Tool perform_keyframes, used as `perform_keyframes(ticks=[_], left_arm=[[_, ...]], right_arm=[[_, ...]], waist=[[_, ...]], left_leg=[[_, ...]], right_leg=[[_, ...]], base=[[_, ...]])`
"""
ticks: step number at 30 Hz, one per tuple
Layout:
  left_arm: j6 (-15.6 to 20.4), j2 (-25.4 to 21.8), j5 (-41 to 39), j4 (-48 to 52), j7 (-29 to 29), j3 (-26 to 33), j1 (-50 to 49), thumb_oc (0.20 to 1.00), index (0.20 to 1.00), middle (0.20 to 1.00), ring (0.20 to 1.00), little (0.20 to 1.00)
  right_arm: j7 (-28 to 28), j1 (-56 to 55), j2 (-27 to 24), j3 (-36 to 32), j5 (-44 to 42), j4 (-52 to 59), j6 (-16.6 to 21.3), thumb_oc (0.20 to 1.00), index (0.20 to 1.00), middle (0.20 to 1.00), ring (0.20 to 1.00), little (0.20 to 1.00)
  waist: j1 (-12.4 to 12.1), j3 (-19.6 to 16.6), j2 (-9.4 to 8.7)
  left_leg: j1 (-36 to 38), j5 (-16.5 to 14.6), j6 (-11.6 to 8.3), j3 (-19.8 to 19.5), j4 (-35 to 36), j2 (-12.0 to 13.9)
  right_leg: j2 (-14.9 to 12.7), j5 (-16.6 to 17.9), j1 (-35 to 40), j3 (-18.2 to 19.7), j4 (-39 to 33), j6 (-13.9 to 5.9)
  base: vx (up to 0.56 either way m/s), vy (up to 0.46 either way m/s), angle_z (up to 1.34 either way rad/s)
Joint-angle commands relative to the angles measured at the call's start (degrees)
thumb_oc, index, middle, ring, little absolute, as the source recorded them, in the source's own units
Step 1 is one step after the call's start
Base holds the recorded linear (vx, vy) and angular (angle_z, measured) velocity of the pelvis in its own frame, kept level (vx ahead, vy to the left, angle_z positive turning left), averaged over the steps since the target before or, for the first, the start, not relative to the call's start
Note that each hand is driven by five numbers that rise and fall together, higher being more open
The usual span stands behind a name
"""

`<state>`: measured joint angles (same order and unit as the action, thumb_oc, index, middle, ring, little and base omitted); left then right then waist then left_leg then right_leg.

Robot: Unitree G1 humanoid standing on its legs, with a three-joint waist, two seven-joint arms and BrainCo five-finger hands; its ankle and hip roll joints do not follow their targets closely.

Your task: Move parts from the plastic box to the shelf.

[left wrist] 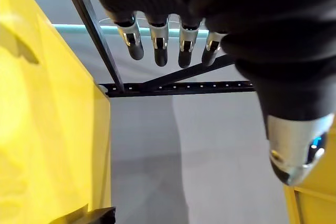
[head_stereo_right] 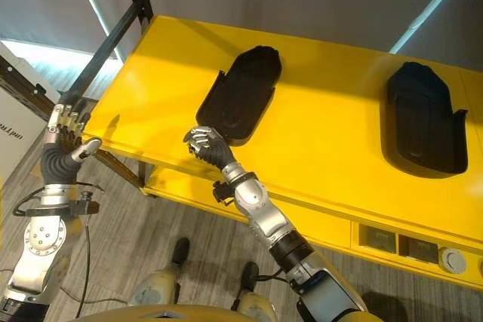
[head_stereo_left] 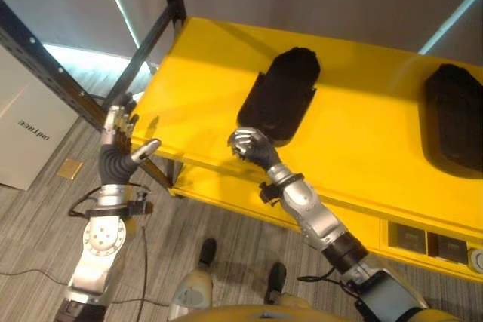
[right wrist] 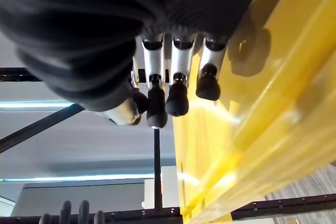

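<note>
A: Parts first — where are they?

B: You've got two black moulded parts on the yellow shelf (head_stereo_right: pixel 317 141): near part (head_stereo_right: pixel 240 94) lies mid-shelf, far part (head_stereo_right: pixel 421 118) well apart twd the robot's right.

A: R robot hand?

B: Right robot hand (head_stereo_right: pixel 205 145) sits at the shelf's front edge, just beside the near part, fingers curled, grasping nothing.

A: And L?

B: Left robot hand (head_stereo_left: pixel 121 132) is off the shelf's left end by the dark rack frame (head_stereo_left: pixel 60 81), fingers straight, released.

Yellow shelf (head_stereo_right: pixel 324 133); black parts (head_stereo_right: pixel 241 94); grey floor (head_stereo_left: pixel 45 216).
</note>
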<state>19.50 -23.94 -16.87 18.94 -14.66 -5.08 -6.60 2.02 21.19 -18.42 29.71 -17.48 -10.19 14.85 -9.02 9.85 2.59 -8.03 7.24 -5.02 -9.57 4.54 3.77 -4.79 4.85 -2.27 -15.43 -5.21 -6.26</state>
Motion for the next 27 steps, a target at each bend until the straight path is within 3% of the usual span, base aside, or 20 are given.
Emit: perform_keyframes(ticks=[1,12,16,18,19,20,25,27], left_arm=[[2.4,-3.4,-1.3,0.2,-0.1,0.6,2.4,1.0,1.0,1.0,1.0,1.0],[2.3,-3.8,-0.5,0.0,0.2,0.8,2.5,1.0,1.0,1.0,1.0,1.0],[2.2,-4.2,0.7,-0.4,0.8,1.6,2.6,1.0,1.0,1.0,1.0,1.0],[2.1,-4.4,1.1,-0.7,1.6,2.2,2.1,1.0,1.0,1.0,1.0,1.0],[1.8,-4.7,2.2,-1.2,2.2,3.7,0.9,1.0,1.0,1.0,1.0,1.0],[1.7,-4.9,3.4,-1.5,2.2,4.9,0.1,1.0,1.0,1.0,1.0,1.0],[0.9,-3.7,9.5,-3.8,0.8,9.8,-4.7,1.0,1.0,1.0,1.0,1.0],[0.2,-1.2,14.6,-8.0,-1.8,13.3,-8.5,1.0,1.0,1.0,1.0,1.0]], right_arm=[[1.8,4.4,2.7,-1.1,1.8,1.3,3.6,0.2,0.2,0.2,0.2,0.2],[1.7,3.7,0.4,-2.8,2.8,5.3,4.2,0.2,0.2,0.2,0.2,0.2],[-1.1,2.4,-4.4,-6.3,1.7,15.9,5.9,0.2,0.2,0.2,0.2,0.2],[-4.5,-0.8,-6.7,-9.1,-2.9,22.2,6.5,0.2,0.2,0.2,0.2,0.2],[-7.4,-4.8,-8.8,-12.4,-6.2,26.2,6.7,0.928,0.928,0.928,0.928,0.928],[-8.4,-6.4,-9.9,-13.9,-6.6,27.6,6.6,1.0,1.0,1.0,1.0,1.0],[-10.4,-15.4,-14.1,-21.6,-4.1,33.0,6.5,1.0,1.0,1.0,1.0,1.0],[-8.0,-23.0,-16.4,-27.4,4.6,31.7,7.4,1.0,1.0,1.0,1.0,1.0]], waist=[[0.5,-0.2,-2.99],[1.3,-0.8,-3.54],[2.4,-1.7,-4.38],[3.1,-2.6,-4.76],[4.2,-3.6,-5.14],[4.8,-4.0,-5.27],[6.5,-5.9,-5.38],[7.4,-7.0,-5.26]], left_leg=[[2.8,-7.2,2.25,0.5,0.5,-2.3],[4.2,-7.8,2.37,1.5,0.5,-2.0],[5.3,-8.2,2.3,2.5,0.5,-1.8],[6.1,-8.5,2.26,3.1,0.5,-1.6],[7.2,-9.0,2.31,3.8,0.5,-1.5],[7.7,-9.2,2.35,4.2,0.5,-1.5],[11.0,-10.7,2.83,6.0,0.5,-1.6],[13.0,-11.6,3.1,7.0,0.3,-1.4]], right_leg=[[-0.3,-7.4,1.5,0.8,0.2,0.85],[-0.1,-7.5,2.5,1.8,0.2,0.85],[0.0,-7.3,3.1,2.3,0.2,0.73],[0.0,-7.3,3.7,2.7,0.2,0.66],[-0.1,-7.3,4.4,3.0,0.3,0.54],[-0.1,-7.3,4.7,3.3,0.4,0.44],[-0.3,-7.9,6.7,4.8,1.0,0.36],[-0.4,-8.5,8.2,5.9,1.3,0.43]], base=[[0.0,0.0,0.0],[0.0,0.001,-0.02],[-0.02,0.007,-0.03],[0.0,0.006,-0.17],[0.0,0.013,-0.21],[-0.01,0.018,-0.15],[0.01,0.008,-0.28],[0.06,-0.008,-0.26]])
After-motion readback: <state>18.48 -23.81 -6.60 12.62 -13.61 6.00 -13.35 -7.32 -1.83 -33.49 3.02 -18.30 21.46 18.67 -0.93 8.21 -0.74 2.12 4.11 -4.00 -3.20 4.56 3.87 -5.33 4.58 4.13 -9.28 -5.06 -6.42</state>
